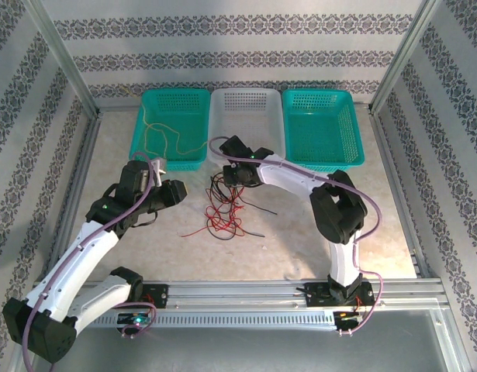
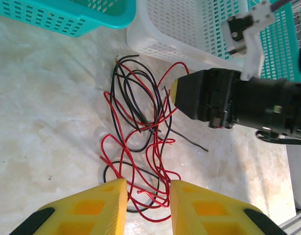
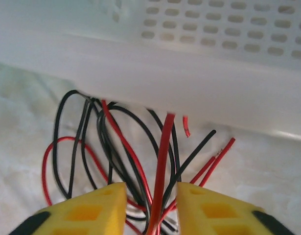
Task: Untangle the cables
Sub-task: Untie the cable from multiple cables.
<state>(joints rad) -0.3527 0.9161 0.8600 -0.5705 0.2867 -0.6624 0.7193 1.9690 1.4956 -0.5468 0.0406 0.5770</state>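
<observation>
Partial progress: the yellow cable [image 1: 176,141] lies alone in the teal basket [image 1: 174,93] beyond the left gripper [image 2: 148,190]. The red and black cables [image 2: 140,132] sit knotted on the surface [image 2: 42,122] between the two grippers. Left gripper narrow but parted, a red loop beyond its gap. Right gripper [image 3: 151,188] likewise, strands running through, none visibly pinched. The white basket [image 3: 199,73] wall just ahead of the right gripper limits forward travel; open room lies behind both.

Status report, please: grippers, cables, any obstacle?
Left gripper at edge of red and black cables, jaws part open. Right gripper astride them, jaws part open. Yellow cable in left teal basket. White basket close ahead.
</observation>
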